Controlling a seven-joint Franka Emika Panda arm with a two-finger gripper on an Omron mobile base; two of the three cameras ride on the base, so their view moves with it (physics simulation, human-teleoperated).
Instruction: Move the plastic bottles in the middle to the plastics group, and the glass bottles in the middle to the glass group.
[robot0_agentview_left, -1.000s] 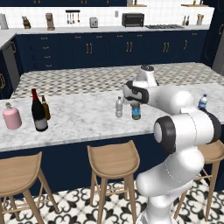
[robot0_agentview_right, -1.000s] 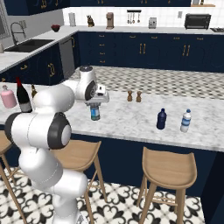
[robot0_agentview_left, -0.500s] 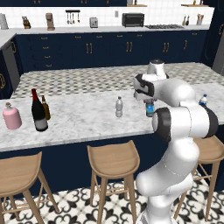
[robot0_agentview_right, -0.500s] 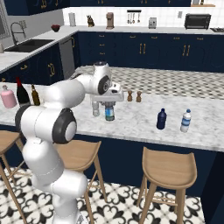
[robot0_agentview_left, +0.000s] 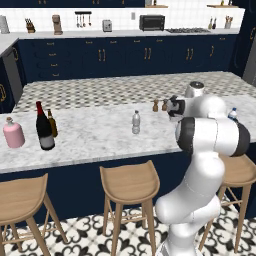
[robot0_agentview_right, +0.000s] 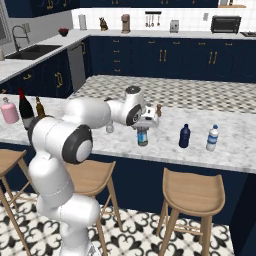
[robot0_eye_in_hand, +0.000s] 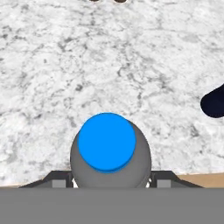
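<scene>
1. While reaching out low over the desk (robot0_agentview_right: 235, 150), the arm keeps its fingers (robot0_agentview_right: 143, 131) clamped on the blue-capped dark bottle (robot0_agentview_right: 143, 136), held upright.
2. Navy bottle (robot0_agentview_right: 184, 136) at 3 o'clock; marble top, navy cabinets behind.

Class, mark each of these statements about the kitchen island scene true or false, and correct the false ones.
1. The gripper holds a bottle with a blue cap. True.
2. The wine bottle lies on its side. False: it stands upright.
3. The pink bottle stands at the counter's left end in the left base view. True.
4. The navy bottle stands on a stool. False: it stands on the counter beside the clear water bottle.
</scene>
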